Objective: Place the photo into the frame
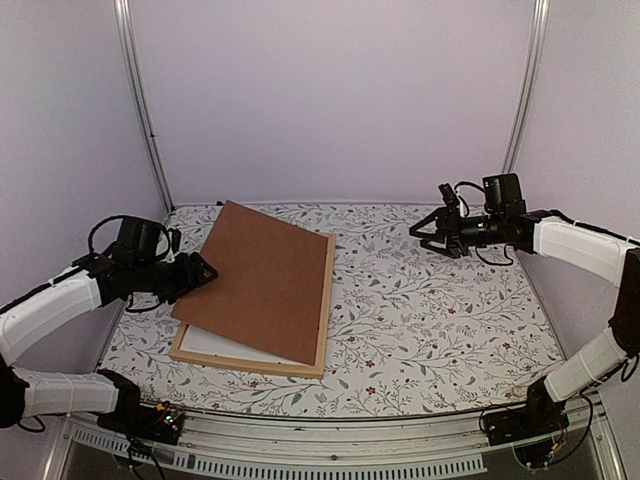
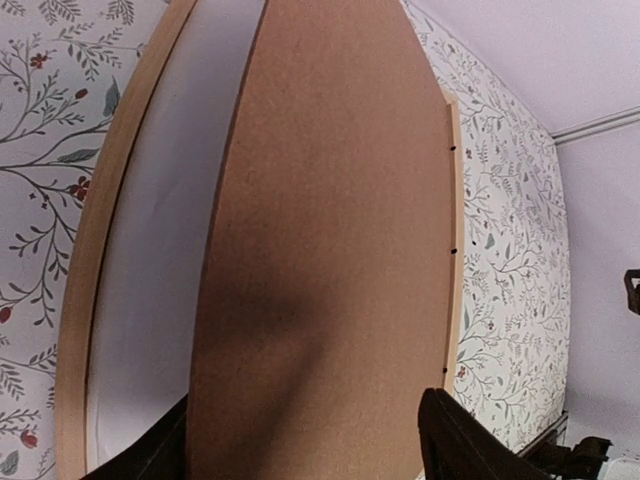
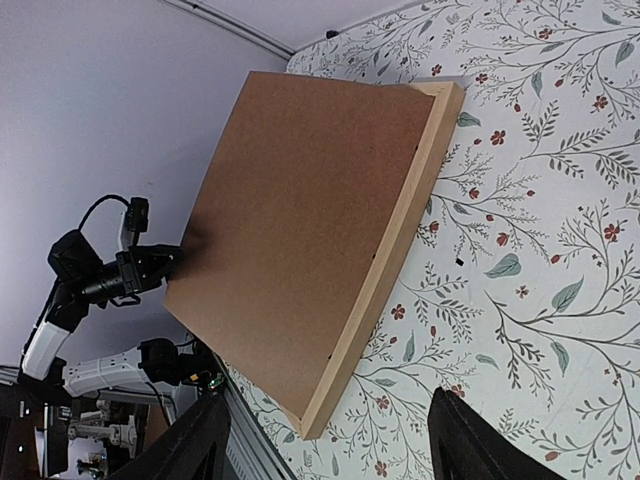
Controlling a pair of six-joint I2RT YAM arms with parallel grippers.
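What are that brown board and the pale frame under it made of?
The board looks like pressed fibreboard or stiff card: flat matte brown, finely speckled, no grain. The frame looks like bare light wood: pale tan, dull finish, grain too faint to confirm.

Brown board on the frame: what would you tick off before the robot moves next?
1. Backing board clear of the frame: not ok; it leans across it, left edge raised.
2. Left gripper clamped on the board: not ok; fingers spread at that edge.
3. Photo found: cannot tell; none in view.
4. Right gripper out of the way: ok; open, off to the right.
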